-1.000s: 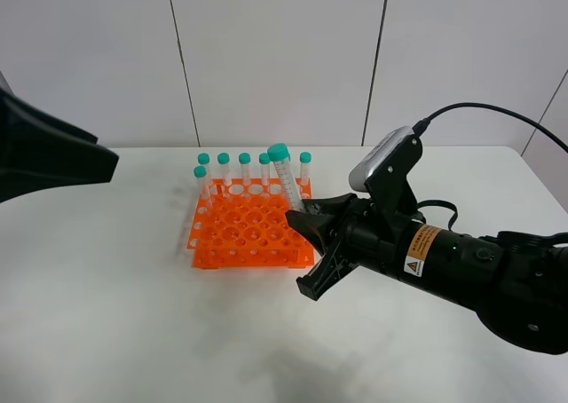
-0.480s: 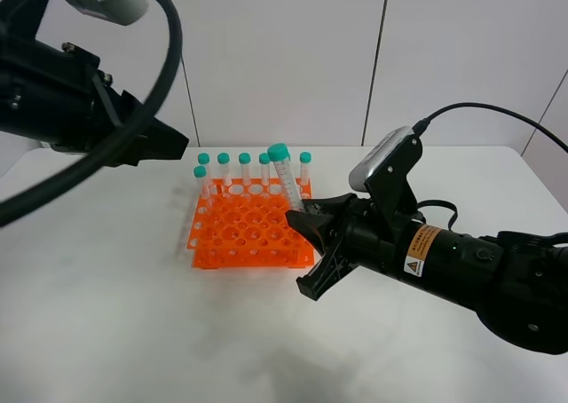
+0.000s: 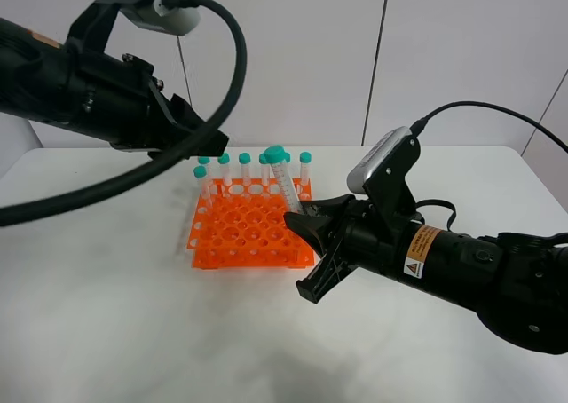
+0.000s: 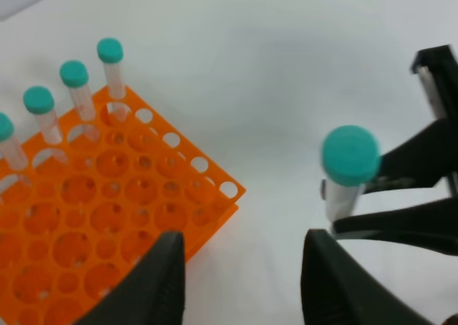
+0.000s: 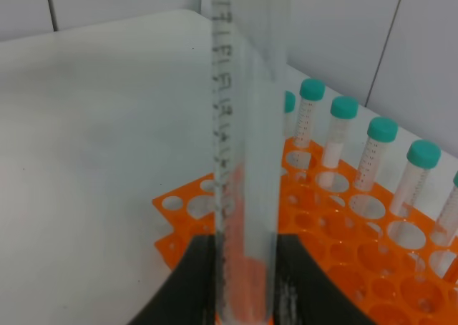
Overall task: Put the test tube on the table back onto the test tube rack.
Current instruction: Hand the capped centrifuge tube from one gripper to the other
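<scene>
Grips the test tube [image 3: 286, 183] tight in the right gripper [image 3: 306, 218], green cap up, over the worktop [image 3: 106, 314] beside the orange test tube rack [image 3: 244, 230]. Holds the left gripper [image 4: 243, 268] wide apart, empty.

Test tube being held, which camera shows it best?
Exterior high: the whole test tube, from cap to the right end effector. Left wrist shows mostly its cap; right wrist, a blurred close body.
</scene>
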### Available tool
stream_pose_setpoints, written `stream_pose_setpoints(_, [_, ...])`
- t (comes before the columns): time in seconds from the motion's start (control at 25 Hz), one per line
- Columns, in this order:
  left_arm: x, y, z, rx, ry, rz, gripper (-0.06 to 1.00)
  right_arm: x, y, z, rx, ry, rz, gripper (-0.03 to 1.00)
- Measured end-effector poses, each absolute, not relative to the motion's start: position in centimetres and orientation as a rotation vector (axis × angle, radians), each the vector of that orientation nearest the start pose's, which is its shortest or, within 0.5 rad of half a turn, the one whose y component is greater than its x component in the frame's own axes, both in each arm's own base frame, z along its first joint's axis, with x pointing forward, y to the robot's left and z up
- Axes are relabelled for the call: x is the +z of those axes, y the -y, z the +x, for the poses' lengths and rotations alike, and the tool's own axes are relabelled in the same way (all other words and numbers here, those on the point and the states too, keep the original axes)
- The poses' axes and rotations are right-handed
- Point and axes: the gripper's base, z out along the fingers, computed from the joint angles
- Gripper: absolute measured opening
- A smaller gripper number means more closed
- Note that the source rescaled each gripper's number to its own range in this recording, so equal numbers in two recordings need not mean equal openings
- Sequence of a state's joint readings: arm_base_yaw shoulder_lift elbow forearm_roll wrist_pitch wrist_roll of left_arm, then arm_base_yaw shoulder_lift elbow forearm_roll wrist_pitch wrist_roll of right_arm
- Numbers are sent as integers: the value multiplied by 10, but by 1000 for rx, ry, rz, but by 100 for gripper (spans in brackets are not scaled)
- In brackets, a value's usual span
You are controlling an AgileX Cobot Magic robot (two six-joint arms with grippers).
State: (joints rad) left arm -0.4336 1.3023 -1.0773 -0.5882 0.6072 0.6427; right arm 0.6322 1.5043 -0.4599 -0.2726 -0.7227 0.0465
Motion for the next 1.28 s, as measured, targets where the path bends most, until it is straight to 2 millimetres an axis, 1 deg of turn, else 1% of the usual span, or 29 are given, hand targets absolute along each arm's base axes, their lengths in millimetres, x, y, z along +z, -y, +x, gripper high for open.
stream_pose_setpoints(0.16, [329, 149, 254, -511, -2122, 802, 89, 192, -172, 207, 497, -1653, -828, 2])
stream_pose_setpoints(0.32, [326, 153, 260, -513, -2123, 804, 89, 192, -172, 207, 497, -1652, -830, 2])
stream_pose_setpoints(0.4, [324, 159, 258, -522, -2117, 831, 89, 192, -172, 207, 497, -1653, -830, 2])
stream_pose_setpoints(0.52, [324, 173, 250, -543, -2093, 895, 89, 192, -172, 207, 497, -1654, -831, 2])
stream_pose_setpoints(0.68, [332, 187, 243, -569, -2040, 934, 89, 185, -173, 209, 495, -1680, -840, 2])
stream_pose_setpoints(0.84, [336, 192, 242, -578, -2017, 919, 89, 175, -175, 210, 495, -1710, -851, 2])
stream_pose_setpoints(1.0, [335, 192, 243, -586, -2027, 903, 89, 177, -175, 212, 506, -1690, -828, 2])
stream_pose_setpoints(1.08, [331, 194, 245, -596, -2044, 896, 89, 178, -175, 212, 512, -1677, -811, 2])
stream_pose_setpoints(1.16, [323, 197, 250, -612, -2074, 886, 89, 178, -175, 212, 512, -1678, -807, 2])
stream_pose_setpoints(1.28, [313, 203, 257, -636, -2104, 864, 89, 175, -174, 213, 508, -1709, -791, 2])
